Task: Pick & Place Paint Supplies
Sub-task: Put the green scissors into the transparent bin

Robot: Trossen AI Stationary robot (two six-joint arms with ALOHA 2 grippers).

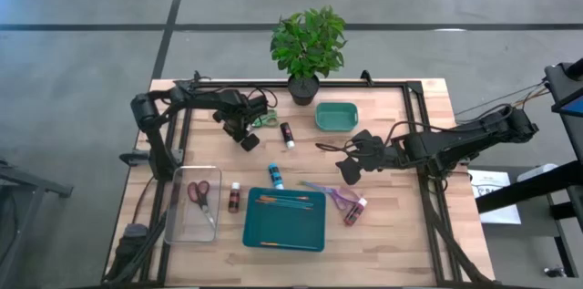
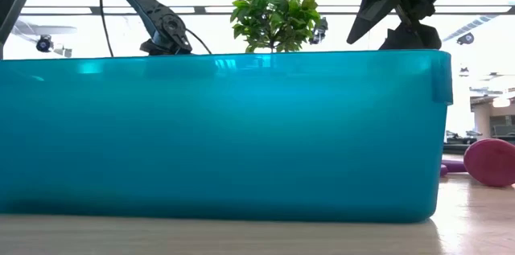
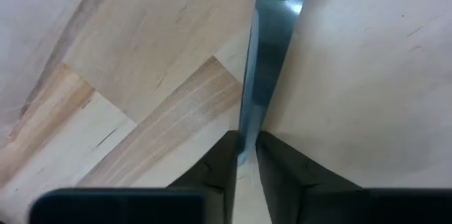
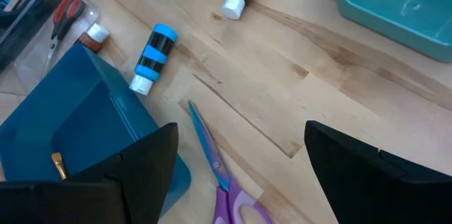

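Observation:
Paint bottles lie on their sides on the table: a blue one (image 1: 275, 177) (image 4: 152, 58), a black one (image 1: 287, 135), a dark red one (image 1: 234, 197) and a reddish one (image 1: 355, 210). Thin brushes (image 1: 284, 201) lie in the teal tray (image 1: 310, 234). My left gripper (image 1: 248, 139) (image 3: 247, 146) points straight down at the far left over green scissors (image 1: 264, 118). Its fingers stand a narrow gap apart, with the blade tip (image 3: 245, 155) in that gap. My right gripper (image 1: 351, 166) (image 4: 240, 136) hovers wide open above purple scissors (image 4: 219, 174). My left gripper comes from above with one finger on each side of the scissors' blade tip (image 3: 248, 136), the fingers lying across the blade. The blade lies flat on the table. I cannot tell whether the fingers touch it.
A clear tray (image 1: 178, 221) with red scissors (image 1: 199, 193) sits at the near left. A small teal bin (image 1: 336, 117) and a potted plant (image 1: 308, 47) stand at the far edge. The low view is filled by a teal wall (image 2: 225, 134). Bare wood lies between the bottles.

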